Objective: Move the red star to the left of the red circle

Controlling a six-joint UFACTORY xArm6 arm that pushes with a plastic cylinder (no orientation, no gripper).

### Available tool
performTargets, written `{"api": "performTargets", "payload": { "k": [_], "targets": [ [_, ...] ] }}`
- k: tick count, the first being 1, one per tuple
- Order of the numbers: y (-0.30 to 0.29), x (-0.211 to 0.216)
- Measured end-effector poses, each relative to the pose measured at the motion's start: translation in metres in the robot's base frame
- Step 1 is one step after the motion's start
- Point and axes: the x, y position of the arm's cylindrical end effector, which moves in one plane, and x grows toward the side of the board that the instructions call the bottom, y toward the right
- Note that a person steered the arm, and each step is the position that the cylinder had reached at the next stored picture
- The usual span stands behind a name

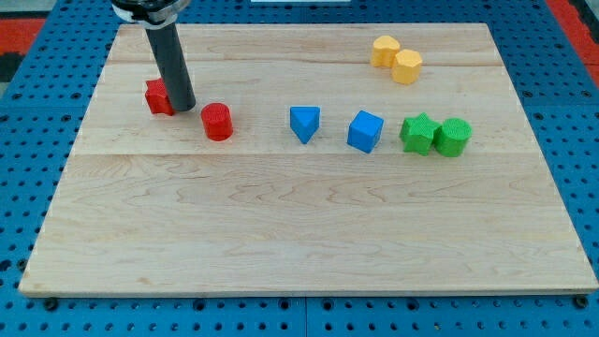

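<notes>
Star: red star [157, 96] sits left of red circle [217, 122], slightly farther back.
Tip: my tip [182, 109] touches the star's right side.
Hand: none fitted, only a rod.
Progress: placement looks still unfinished.

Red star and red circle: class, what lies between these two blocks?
In the camera view, only my tip stands between the red star and the red circle, right beside the star.

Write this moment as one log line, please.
tip: touching red star block, its right side | red cylinder block: right of star, apart | goal: not yet met
</notes>
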Motion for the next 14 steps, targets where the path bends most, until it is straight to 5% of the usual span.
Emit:
{"api": "performTargets", "payload": {
  "k": [3, 4, 6, 7, 8, 9, 10, 12, 14],
  "targets": [
    [0.047, 0.048],
    [-0.002, 0.015],
    [0.005, -0.049],
    [-0.065, -0.053],
    [-0.088, -0.014],
    [-0.071, -0.003],
    [-0.089, -0.07],
    [-0.059, -0.005],
    [-0.031, -0.036]
  ]
}}
